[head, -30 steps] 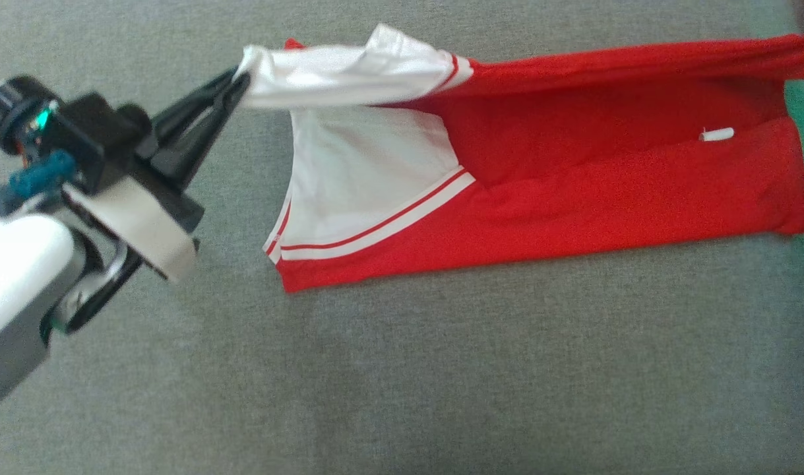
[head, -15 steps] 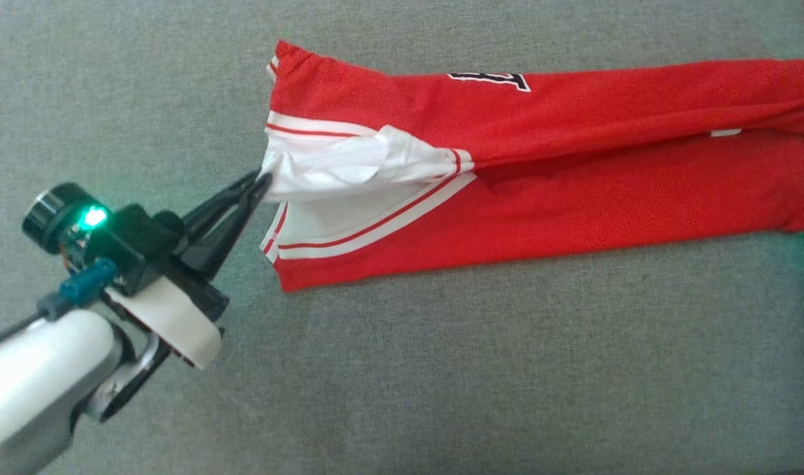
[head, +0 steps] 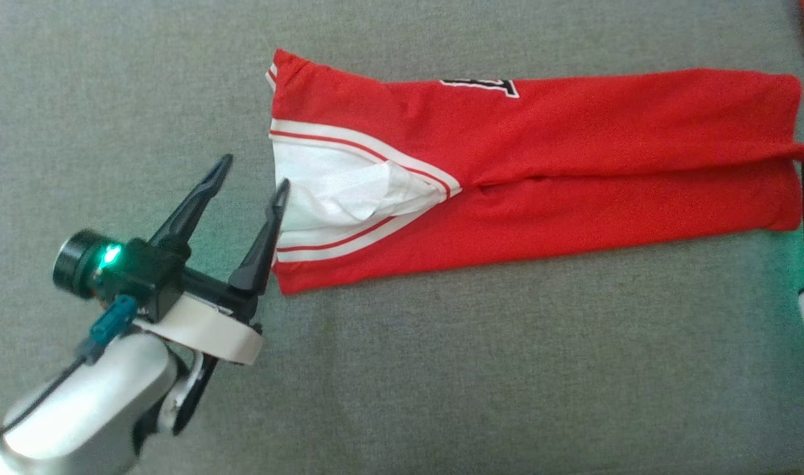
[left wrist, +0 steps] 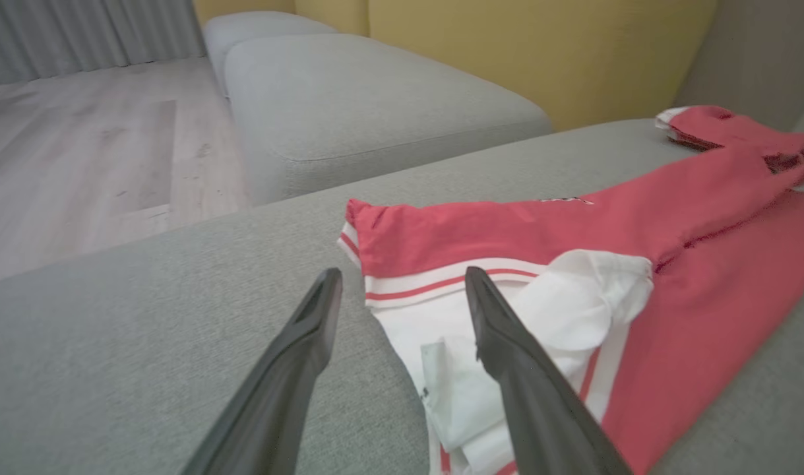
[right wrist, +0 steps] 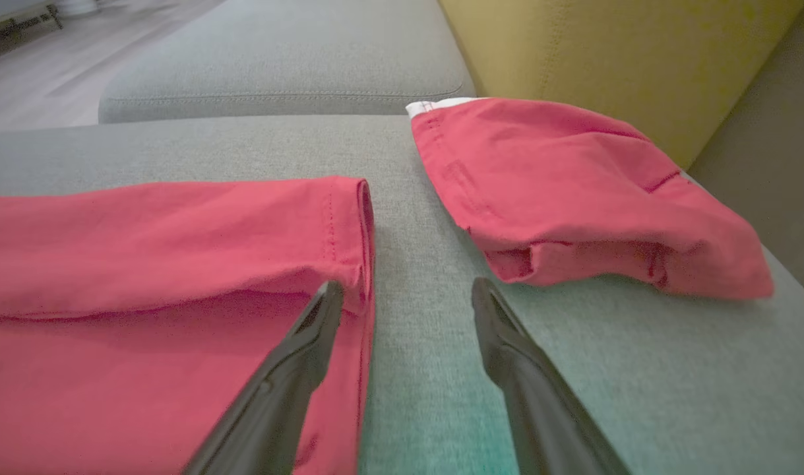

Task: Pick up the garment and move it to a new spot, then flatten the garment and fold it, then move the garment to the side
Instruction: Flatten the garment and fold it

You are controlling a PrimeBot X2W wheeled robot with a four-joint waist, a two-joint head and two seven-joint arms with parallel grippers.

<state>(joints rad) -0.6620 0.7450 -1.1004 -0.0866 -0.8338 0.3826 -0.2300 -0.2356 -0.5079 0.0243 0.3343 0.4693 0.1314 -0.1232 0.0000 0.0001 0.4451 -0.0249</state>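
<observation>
Across the grey sofa cushion [head: 441,369] the garment [head: 540,171] is laid out long and narrow, collar end toward the robot's left and hem toward the right, sitting more toward the far side of the cushion than the near edge. Looks like a red sporty shirt folded lengthwise, sides in toward the middle, with white-and-red striped trim around the white shoulder part and a small black-and-white mark [head: 481,84] on the far edge. The white shoulder fabric at the collar end is folded in and a bit bunched, so it's not fully flat imo. Left gripper [head: 255,171] has its fingers spread wide with nothing in them, one tip right at the white collar-end edge. Right gripper [right wrist: 407,285] is also splayed wide and empty, one finger over the hem corner, the other over bare cushion. Handling guess: thin, light, totally floppy fabric, so it'll sag and the two layers will slide apart if you only catch the top one. I'd pinch both layers at the corners, shoulder on one end and stitched hem on the other, since those are the thickest bits. Another red folded piece [right wrist: 573,191] sits near the hem, by the yellow backrest [right wrist: 606,53], so watch that side
</observation>
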